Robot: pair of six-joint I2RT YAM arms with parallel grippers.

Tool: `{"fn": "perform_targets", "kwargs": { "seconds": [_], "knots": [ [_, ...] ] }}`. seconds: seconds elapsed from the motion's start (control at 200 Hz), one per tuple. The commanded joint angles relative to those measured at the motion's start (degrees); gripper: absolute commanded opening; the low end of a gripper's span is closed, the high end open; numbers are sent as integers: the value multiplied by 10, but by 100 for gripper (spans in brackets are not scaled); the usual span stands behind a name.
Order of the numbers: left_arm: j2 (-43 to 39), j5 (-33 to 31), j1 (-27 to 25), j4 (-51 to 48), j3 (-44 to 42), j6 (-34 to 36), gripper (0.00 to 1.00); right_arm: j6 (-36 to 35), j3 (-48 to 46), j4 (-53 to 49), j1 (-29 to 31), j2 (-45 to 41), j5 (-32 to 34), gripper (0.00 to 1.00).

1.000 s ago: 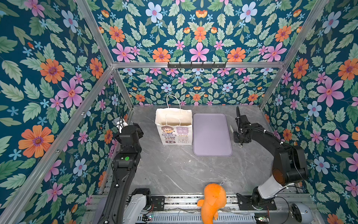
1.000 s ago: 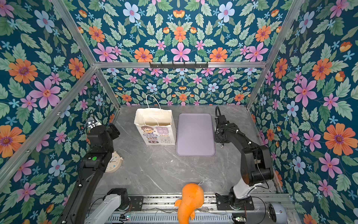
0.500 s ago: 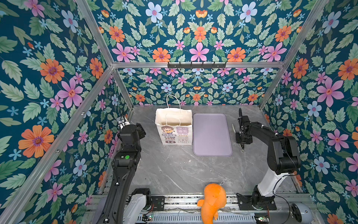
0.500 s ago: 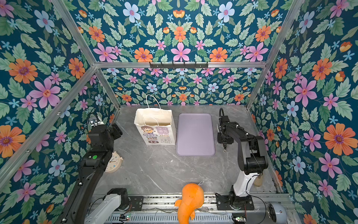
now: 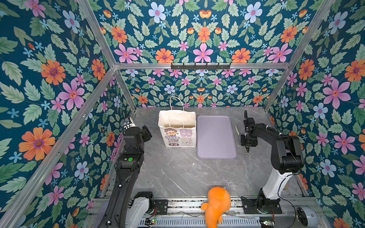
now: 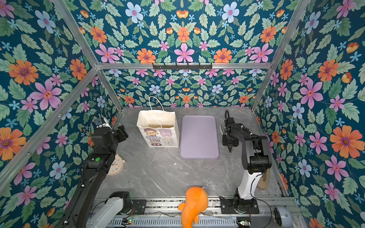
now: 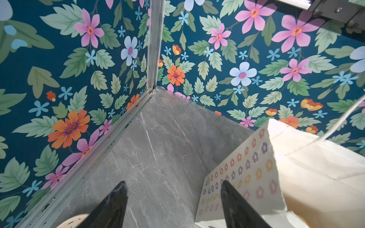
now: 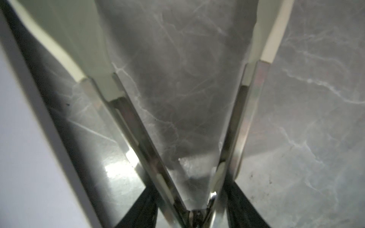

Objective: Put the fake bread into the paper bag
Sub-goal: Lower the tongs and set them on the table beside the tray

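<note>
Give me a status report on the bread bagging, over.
Left hand open, beside paper bag. Right hand around tongs, grip unclear. No bread visible on tray. Nothing blocking bag mouth.

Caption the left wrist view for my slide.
Open left gripper above the grey marble tabletop, white paper bag beside it, floral walls behind.

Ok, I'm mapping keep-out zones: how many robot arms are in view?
2. The left arm stands left of the paper bag, its hand open beside it. The right arm reaches in right of the purple tray. No others seem hidden.
</note>
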Motion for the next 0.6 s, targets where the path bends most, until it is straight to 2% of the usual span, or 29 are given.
{"fn": "perform_targets", "kwargs": {
  "seconds": [0.0, 0.29, 0.435, 0.535, 0.595],
  "knots": [
    [0, 14, 0, 14, 1, -12, 76, 1, 3, -13, -1, 1, 3, 58],
    [3, 18, 0, 32, -6, -6, 77, 2, 0, -13, -6, -30, -2, 69],
    [2, 9, 0, 67, -25, 4, 78, 9, -2, -10, -7, -67, -6, 71],
    [-2, -5, 0, 103, -47, 18, 83, 15, -21, 17, -7, -129, -35, 72],
    [-4, -16, 0, 124, -60, 24, 84, 19, -34, 36, -8, -167, -74, 72]
  ]
}}
